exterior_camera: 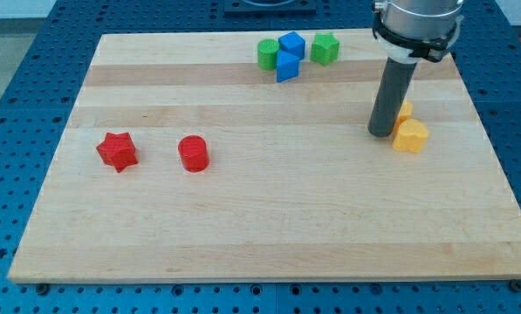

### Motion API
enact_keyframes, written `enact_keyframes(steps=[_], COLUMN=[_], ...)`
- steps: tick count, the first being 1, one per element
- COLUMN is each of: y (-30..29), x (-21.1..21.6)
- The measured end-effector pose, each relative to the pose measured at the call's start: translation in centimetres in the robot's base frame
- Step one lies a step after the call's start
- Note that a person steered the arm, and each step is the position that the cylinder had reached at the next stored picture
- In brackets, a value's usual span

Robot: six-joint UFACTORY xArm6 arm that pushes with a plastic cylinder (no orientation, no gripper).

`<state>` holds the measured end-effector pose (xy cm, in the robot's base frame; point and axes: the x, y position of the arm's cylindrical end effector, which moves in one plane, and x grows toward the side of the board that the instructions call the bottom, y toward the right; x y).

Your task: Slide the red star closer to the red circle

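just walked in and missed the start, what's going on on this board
A single arm is pushing blocks around a wooden board with a dark rod. My tip sits at the view's right, right beside two yellow blocks, far from its targets. The red star and the red circle lie at the view's left, side by side with a gap between them. Green blocks and blue blocks cluster at the view's top.
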<state>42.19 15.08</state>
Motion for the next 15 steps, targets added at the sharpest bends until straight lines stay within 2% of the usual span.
enact_keyframes(steps=[3,5,7,11,12,13,15], y=[3.5,1.1,-9.1,-34.4,-39.2,-41.4,-40.8], x=[-0.9,-0.9,-0.9,-2.0,-2.8,1.8,2.8])
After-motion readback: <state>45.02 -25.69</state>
